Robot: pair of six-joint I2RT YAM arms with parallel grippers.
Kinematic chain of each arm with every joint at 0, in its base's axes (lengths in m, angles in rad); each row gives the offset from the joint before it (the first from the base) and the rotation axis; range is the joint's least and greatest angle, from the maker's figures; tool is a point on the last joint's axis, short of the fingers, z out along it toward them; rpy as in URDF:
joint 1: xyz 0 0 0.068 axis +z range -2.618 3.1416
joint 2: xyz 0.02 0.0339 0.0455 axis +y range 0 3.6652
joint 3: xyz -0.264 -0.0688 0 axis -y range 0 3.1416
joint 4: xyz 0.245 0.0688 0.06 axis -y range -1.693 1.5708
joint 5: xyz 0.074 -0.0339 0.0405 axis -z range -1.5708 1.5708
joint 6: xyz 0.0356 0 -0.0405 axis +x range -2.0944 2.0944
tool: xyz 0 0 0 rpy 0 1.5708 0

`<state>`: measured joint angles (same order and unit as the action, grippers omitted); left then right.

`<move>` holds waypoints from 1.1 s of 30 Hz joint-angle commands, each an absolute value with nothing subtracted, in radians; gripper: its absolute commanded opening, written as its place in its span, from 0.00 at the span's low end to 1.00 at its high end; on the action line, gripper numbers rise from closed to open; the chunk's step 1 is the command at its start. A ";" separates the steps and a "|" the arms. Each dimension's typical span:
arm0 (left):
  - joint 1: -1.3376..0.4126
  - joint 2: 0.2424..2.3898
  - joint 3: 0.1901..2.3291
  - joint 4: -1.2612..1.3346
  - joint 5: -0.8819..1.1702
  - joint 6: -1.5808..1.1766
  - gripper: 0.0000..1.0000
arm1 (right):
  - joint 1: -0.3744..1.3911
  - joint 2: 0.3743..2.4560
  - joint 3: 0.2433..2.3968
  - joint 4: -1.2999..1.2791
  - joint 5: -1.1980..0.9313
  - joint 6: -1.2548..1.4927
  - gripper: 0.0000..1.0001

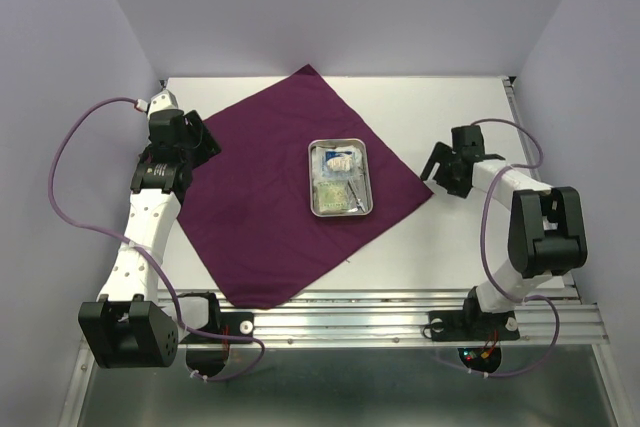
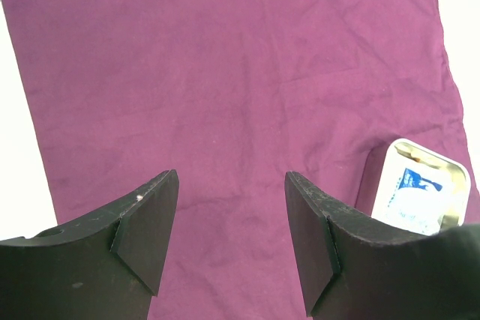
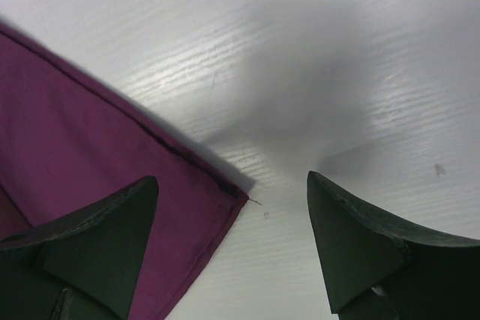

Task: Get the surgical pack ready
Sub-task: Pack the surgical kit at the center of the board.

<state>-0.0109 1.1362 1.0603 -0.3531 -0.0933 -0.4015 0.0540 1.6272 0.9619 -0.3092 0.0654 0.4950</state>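
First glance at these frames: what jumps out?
The dark-purple cloth, spread as a diamond across the white table, dominates the scene. A shiny steel tray sits on it right of centre, with white gauze inside. Both grippers are open and hold nothing: the left gripper is over the cloth's left side, the right gripper at its right corner.
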 commanded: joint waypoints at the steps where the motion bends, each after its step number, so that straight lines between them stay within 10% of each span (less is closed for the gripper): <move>1: -0.009 1.138 1.071 -0.318 -0.080 -0.394 0.70 | 0.061 1.598 0.931 -0.278 0.009 0.511 0.85; 15: -0.009 1.147 1.063 -0.307 -0.078 -0.400 0.70 | 0.061 1.586 0.848 -0.213 -0.149 0.532 0.63; 24: -0.009 1.138 1.057 -0.310 -0.080 -0.399 0.70 | 0.072 1.600 0.903 -0.218 -0.161 0.509 0.01; 33: -0.009 1.131 1.048 -0.305 -0.078 -0.400 0.70 | 0.126 1.572 0.966 -0.229 -0.155 0.515 0.01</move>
